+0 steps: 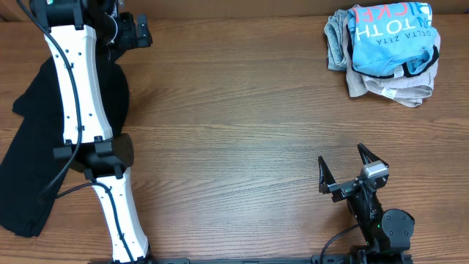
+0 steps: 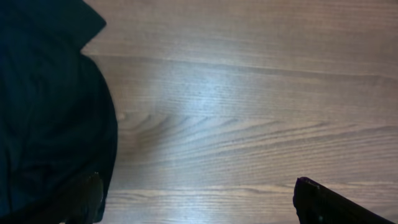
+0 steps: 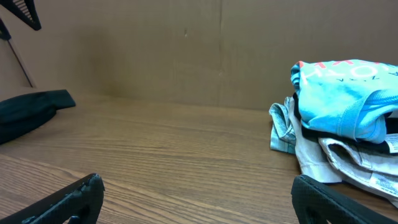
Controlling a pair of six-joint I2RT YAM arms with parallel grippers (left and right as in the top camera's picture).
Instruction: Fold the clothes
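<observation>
Overhead, a large plain black cloth garment [image 1: 29, 147] lies rumpled along the left edge of the brown wood-grain table [image 1: 234, 125], partly under the white left arm. At the far right corner sits a heap: a light blue T-shirt with white and red-orange lettering [image 1: 388, 40], loosely bunched on top of crumpled grey and beige garments [image 1: 381, 86].

The left gripper [image 1: 133, 33] hangs near the far left corner, just beside the black garment's far end. Its wrist view shows the two fingers set wide apart with nothing between them, over bare wood with the dark cloth at one side. The right gripper [image 1: 341, 160] rests near the near right corner, well apart from the heap, its fingers likewise spread and empty.

Nothing is held and no garment is laid flat, so this looks like the very start: choosing and fetching a piece to spread. The black garment is closest. The next move probably calls for lowering the left fingers onto its edge, pinching one layer, and drawing it toward the table's middle.
</observation>
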